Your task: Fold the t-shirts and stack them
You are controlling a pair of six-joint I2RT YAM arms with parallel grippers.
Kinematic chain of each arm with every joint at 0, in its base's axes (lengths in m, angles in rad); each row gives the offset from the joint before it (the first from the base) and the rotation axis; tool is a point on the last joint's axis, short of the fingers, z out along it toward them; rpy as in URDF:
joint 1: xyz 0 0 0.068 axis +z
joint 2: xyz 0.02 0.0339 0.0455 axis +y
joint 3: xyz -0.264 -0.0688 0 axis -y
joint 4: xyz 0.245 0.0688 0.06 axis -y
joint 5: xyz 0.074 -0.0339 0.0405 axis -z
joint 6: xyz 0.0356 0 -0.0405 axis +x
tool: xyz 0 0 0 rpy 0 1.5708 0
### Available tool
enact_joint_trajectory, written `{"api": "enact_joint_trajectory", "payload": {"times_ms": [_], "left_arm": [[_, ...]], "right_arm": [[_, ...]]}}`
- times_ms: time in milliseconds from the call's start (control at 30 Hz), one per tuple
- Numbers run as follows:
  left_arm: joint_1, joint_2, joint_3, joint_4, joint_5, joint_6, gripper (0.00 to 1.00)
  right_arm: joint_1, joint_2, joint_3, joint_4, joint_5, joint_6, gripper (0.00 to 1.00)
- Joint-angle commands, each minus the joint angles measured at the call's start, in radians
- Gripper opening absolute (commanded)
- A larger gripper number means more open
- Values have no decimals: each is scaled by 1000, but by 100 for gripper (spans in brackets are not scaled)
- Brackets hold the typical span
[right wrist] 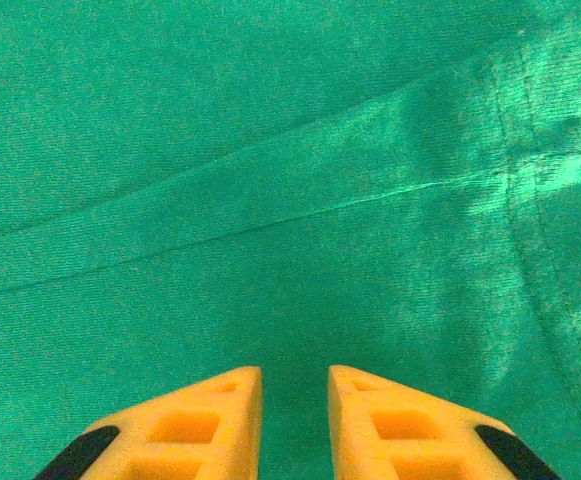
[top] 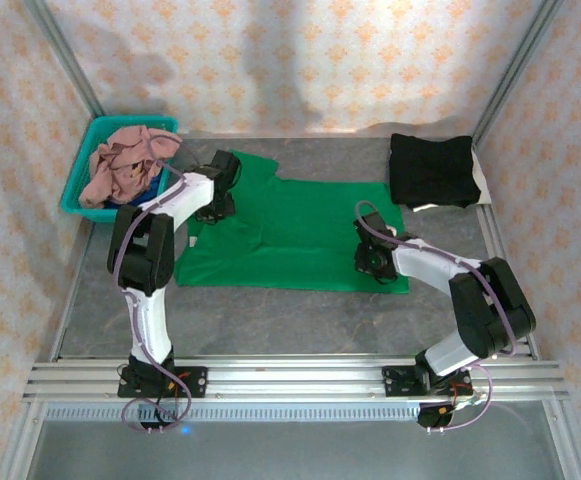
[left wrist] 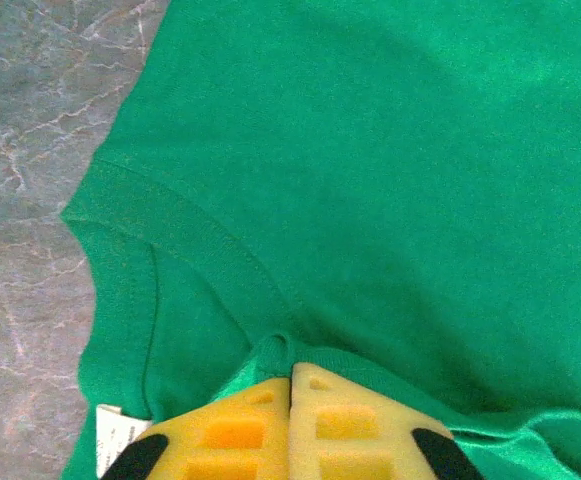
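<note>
Bright green cloth t-shirt (top: pixel 290 235) lay spread flat mid-table on the grey marbled tabletop (top: pixel 270 320). Teal plastic basket (top: pixel 78 185) sat in the far left corner, near the shirt's far-left sleeve. Crumpled dusty pink cloth t-shirt (top: pixel 120 165) was heaped in it, with blue cloth t-shirt (top: pixel 156 180) under that at the basket's right side. Folded black cloth t-shirt (top: pixel 430 170) lay far right, just beside the spread shirt's far right corner. Left gripper (top: pixel 213 207) was on the shirt's left part, right gripper (top: pixel 373 262) on its right edge.

No legible text; white tag (left wrist: pixel 118 442) on green t-shirt (left wrist: pixel 390 170) bears print, too small to read.
</note>
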State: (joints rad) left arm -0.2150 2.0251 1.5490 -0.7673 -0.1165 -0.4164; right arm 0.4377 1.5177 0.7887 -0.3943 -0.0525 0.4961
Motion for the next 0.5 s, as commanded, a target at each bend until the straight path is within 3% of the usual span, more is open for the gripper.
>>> {"api": "enact_joint_trajectory", "payload": {"times_ms": [0, 100, 233, 367, 433, 467], "left_arm": [[20, 41, 53, -70, 0, -5, 26], [38, 50, 100, -96, -12, 0, 32], [43, -19, 90, -132, -74, -11, 57], [-18, -193, -87, -65, -56, -30, 67], [-56, -275, -207, -16, -39, -52, 71], [-65, -319, -288, 22, -10, -75, 77]], "right_arm": [[0, 12, -13, 4, 9, 0, 24], [-1, 4, -6, -17, 21, -3, 24], [-11, -31, -25, -38, 63, 1, 24], [-72, -92, -109, 30, -11, 42, 25], [-76, -106, -107, 4, 9, 46, 26], [-79, -109, -99, -25, 36, 49, 26]]}}
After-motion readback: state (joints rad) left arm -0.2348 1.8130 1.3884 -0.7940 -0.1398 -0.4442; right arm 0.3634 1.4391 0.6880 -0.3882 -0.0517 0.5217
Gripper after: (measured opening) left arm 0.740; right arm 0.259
